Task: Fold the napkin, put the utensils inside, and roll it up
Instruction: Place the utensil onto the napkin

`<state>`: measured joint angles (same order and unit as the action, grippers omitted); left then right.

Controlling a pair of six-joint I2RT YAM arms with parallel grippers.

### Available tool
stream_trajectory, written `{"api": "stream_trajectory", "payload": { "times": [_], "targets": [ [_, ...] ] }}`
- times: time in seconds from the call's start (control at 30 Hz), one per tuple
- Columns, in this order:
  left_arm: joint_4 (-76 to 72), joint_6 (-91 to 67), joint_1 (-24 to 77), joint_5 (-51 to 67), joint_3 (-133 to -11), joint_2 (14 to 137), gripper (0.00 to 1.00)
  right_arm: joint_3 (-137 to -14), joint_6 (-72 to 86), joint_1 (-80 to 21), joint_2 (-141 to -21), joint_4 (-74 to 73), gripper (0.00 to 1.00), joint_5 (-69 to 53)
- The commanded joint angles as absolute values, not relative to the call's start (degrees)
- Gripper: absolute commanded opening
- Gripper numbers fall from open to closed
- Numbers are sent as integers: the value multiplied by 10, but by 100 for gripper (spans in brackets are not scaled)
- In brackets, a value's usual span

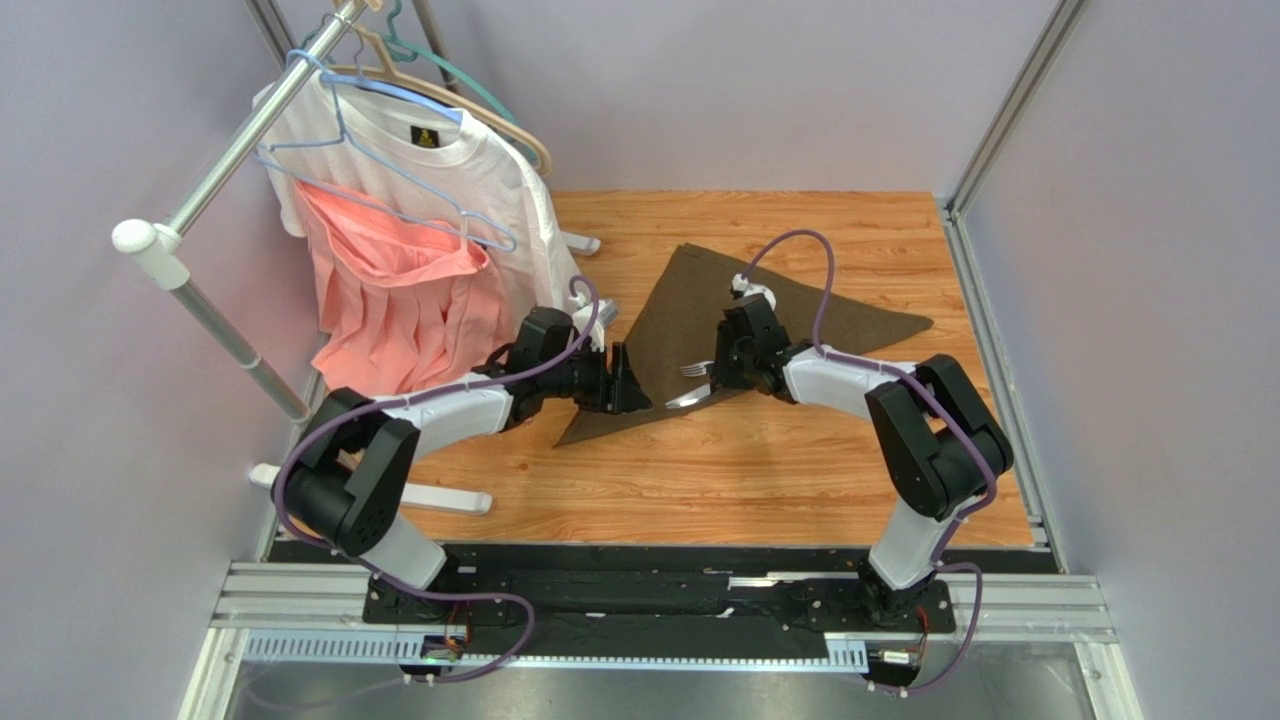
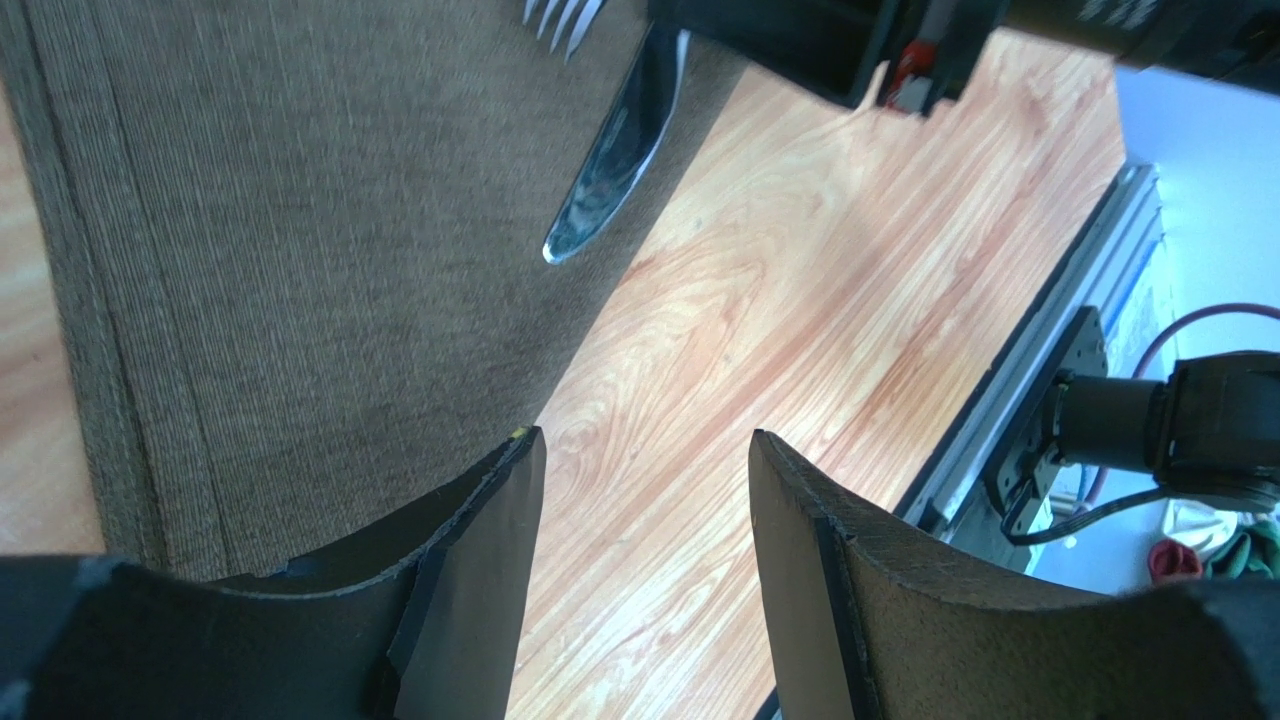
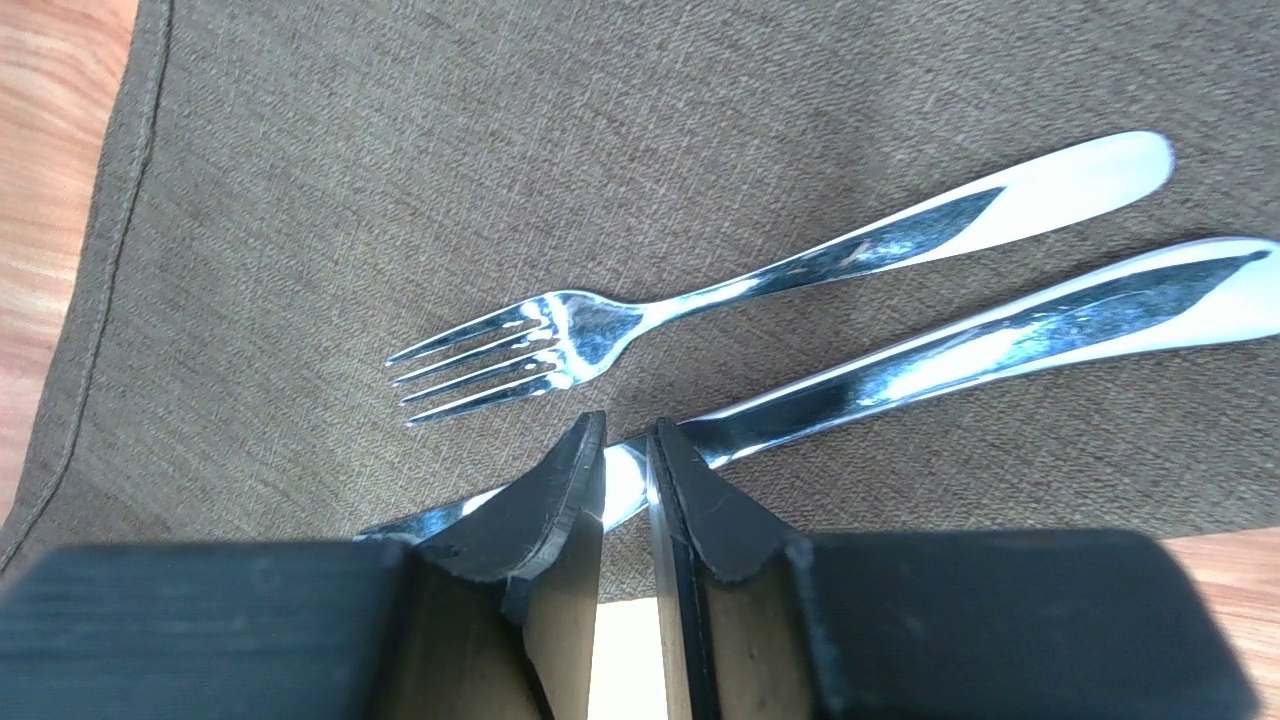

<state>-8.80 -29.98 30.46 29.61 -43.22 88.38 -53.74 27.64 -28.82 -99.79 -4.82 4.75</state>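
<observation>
1. The napkin (image 1: pixel 684 293) lies as a triangle on the bench (image 1: pixel 676 480), with the fork (image 3: pixel 601 323) and the knife (image 3: pixel 932 360) side by side on it.
2. My right end effector (image 3: pixel 624 435) is slightly open over the knife blade, near the cloth's edge.
3. My left end effector (image 2: pixel 646 450) hangs released over the napkin's hem, with bare wood beside it.
4. The pink garment (image 1: pixel 391 300) hangs over the bench's left part.
</observation>
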Motion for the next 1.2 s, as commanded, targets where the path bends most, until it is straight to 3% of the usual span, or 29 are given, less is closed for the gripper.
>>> {"api": "stream_trajectory", "payload": {
  "times": [0.0,0.5,0.67,1.17],
  "targets": [
    [-122,-308,308,308,-419,893,61,-538,280,-284,-990,-57,23,77],
    [-146,-311,323,324,-417,923,61,-574,300,-283,-954,-98,24,95],
    [-152,-314,328,327,-415,924,61,-623,286,-272,-968,-186,27,193],
    [-135,-316,334,351,-422,906,61,-720,474,-236,-1045,-321,27,176]
  ]
}}
